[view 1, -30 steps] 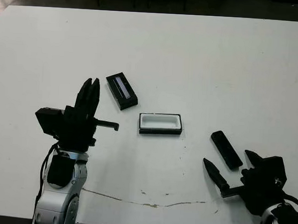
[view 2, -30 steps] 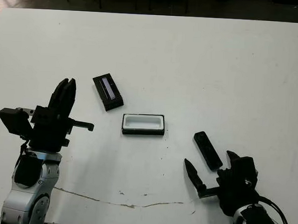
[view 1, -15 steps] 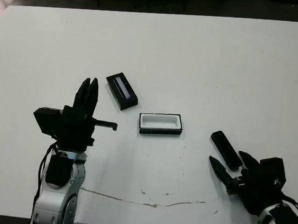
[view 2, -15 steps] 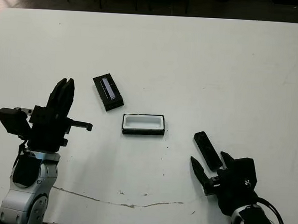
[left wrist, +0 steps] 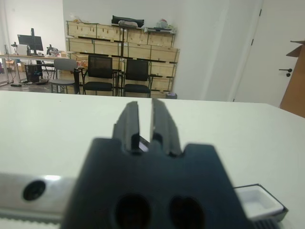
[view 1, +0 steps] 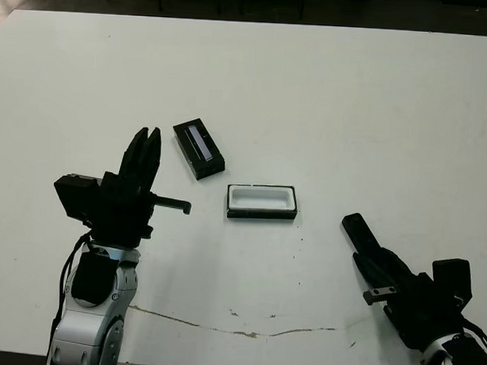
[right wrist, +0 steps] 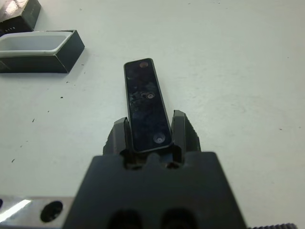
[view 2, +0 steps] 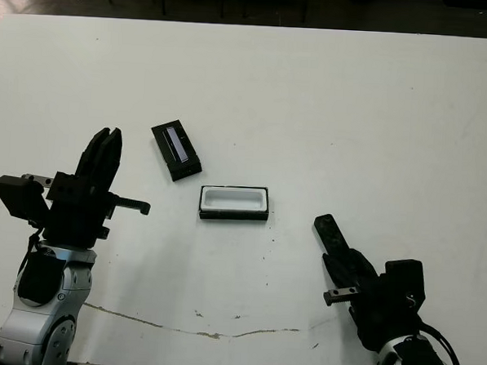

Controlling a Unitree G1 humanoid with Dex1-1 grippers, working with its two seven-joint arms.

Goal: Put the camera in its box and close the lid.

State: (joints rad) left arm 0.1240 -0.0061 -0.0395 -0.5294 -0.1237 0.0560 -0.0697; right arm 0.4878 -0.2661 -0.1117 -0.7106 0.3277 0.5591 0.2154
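Left eye view: the box [view 1: 262, 201] lies open at the middle of the white worktop [view 1: 330, 97]. The lid [view 1: 199, 148] lies just beyond the box, toward the left hand [view 1: 146, 141], whose fingers are pressed nearly together around nothing. The right hand [view 1: 376, 256] clasps the camera [view 1: 354, 227], which lies nearer than the box, on the right.

Left wrist view: only a thin slit parts the fingers [left wrist: 160, 121]; the box shows at the side.

Right wrist view: the camera sits between the two fingers [right wrist: 180, 128], both touching its long sides.
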